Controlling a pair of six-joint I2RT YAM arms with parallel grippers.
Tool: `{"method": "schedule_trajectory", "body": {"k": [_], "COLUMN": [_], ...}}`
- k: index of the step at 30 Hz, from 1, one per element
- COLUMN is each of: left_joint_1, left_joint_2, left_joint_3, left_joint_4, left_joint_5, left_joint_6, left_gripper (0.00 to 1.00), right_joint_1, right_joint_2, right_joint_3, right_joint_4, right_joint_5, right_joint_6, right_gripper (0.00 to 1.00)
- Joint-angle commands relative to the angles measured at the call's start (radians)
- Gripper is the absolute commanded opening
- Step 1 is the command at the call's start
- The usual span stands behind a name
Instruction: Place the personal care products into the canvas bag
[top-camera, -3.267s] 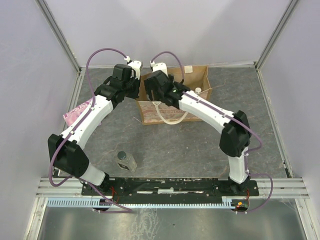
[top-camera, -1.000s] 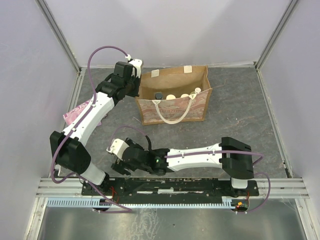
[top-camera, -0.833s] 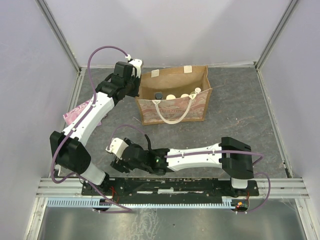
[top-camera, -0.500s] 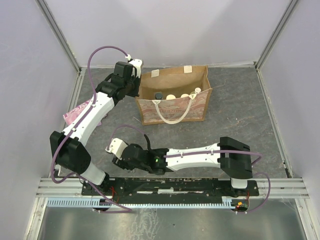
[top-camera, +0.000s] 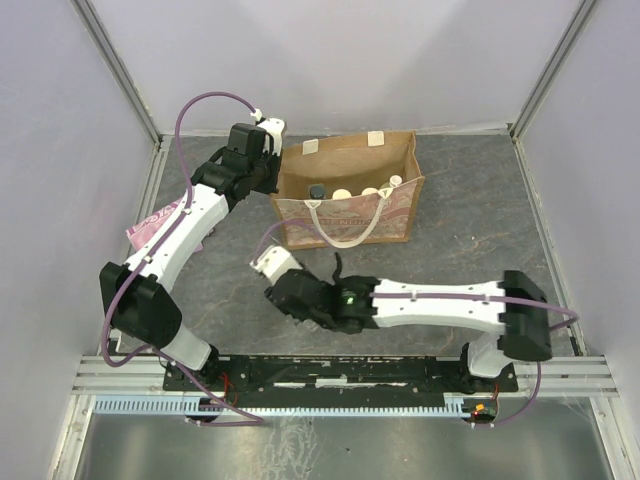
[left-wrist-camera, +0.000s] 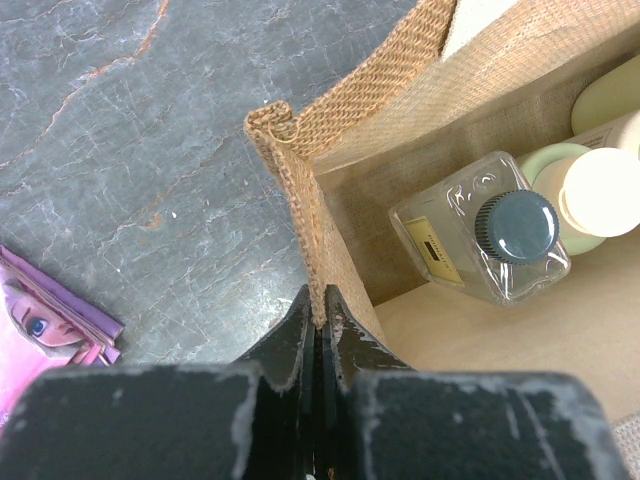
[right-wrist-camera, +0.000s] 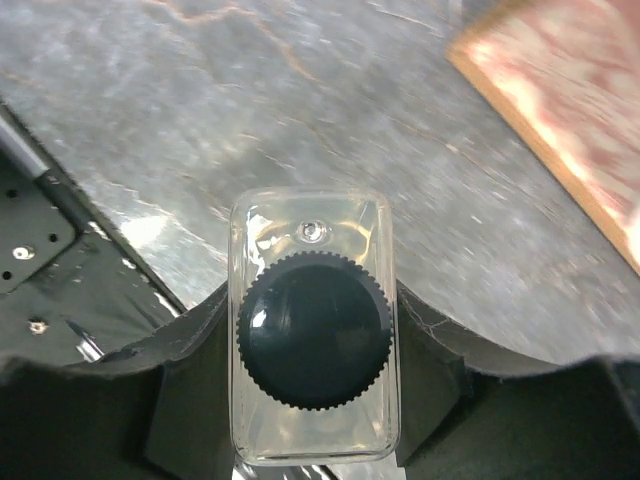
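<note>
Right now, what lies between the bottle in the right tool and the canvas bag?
Only bare grey table, as the right wrist view shows: nothing sits between the clear bottle and the canvas bag.

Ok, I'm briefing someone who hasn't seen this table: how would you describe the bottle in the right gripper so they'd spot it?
From the canvas bag at the far side, come toward the arm bases to the right gripper. It clamps a clear bottle with a black cap, the only bottle outside the bag; its twin stands inside.
</note>
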Motion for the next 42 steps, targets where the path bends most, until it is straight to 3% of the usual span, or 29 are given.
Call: {"method": "schedule_trajectory", "body": {"k": [1, 6, 12, 19, 30, 36, 42], "left_joint_1": [0.011, 0.011, 0.011, 0.01, 0.01, 0.012, 0.01], "left_joint_2": [-0.05, -0.048, -0.058, -0.064, -0.088, -0.104, -0.101], "left_joint_3": [0.049, 0.041, 0.036, 0.022, 0.008, 0.003, -0.003], "left_joint_4": [0.018, 0.018, 0.019, 0.019, 0.012, 0.012, 0.016], "left_joint_5": [-0.015, 0.006, 0.02, 0.035, 0.026, 0.035, 0.06], "left_joint_6": [0.038, 0.032, 0.034, 0.029, 0.035, 0.031, 0.021], "left_gripper": [0.03, 0.03, 0.03, 0.03, 0.03, 0.03, 0.03], "right_joint_1": [-0.036, -0.072, -0.134, -0.253, -0.456, -0.526, -0.583], "right_joint_2": [-0.206, -0.335, -0.466, -0.362, -0.139, -0.074, -0.049], "right_joint_3": [0.142, 0.242, 0.253, 0.383, 0.558, 0.658, 0.632], "right_joint_4": [-0.179, -0.305, -0.155, -0.014, 0.153, 0.148, 0.174], "right_joint_5": [0.229, 0.398, 0.45, 0.283, -0.063, -0.113, -0.123], "right_joint_6": [0.165, 0.244, 0.186, 0.059, 0.071, 0.084, 0.131], "right_gripper": [0.0, 0.0, 0.0, 0.0, 0.0, 0.0, 0.0]}}
